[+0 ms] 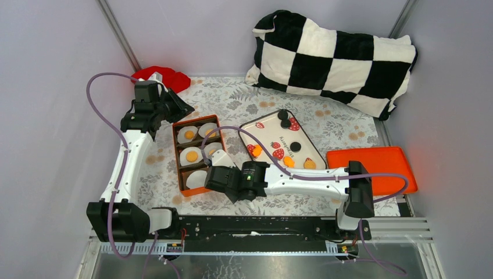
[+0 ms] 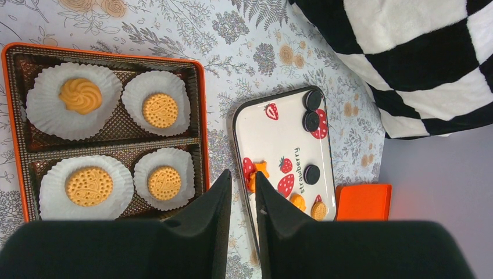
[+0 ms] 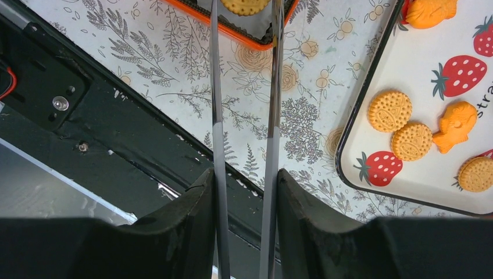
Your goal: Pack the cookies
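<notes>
At the far left, your left gripper (image 2: pixel 242 174) hangs over the far end of the orange box (image 1: pixel 175 160). Its fingers are a narrow gap apart with nothing between them. My read: it's parked clear so the other arm gets the box.

The box sits on the counter (image 3: pixel 174 75) between the arms. The left wrist view shows four paper cups (image 2: pixel 43 102), one of the cookies (image 2: pixel 160 110) in each: a piped golden swirl and three round golden discs with a stamped pattern.

At the box's near end, the right gripper (image 1: pixel 216 158) has its long thin blades clamped on a round cookie (image 3: pixel 244 4), held just inside the near rim. It's likely lined up for a near cup.

To the right, the white tray (image 3: pixel 424 174) holds the unpacked ones. Golden discs and irregular orange pieces lie at its near end, black discs toward the far end, all flat and loose.
</notes>
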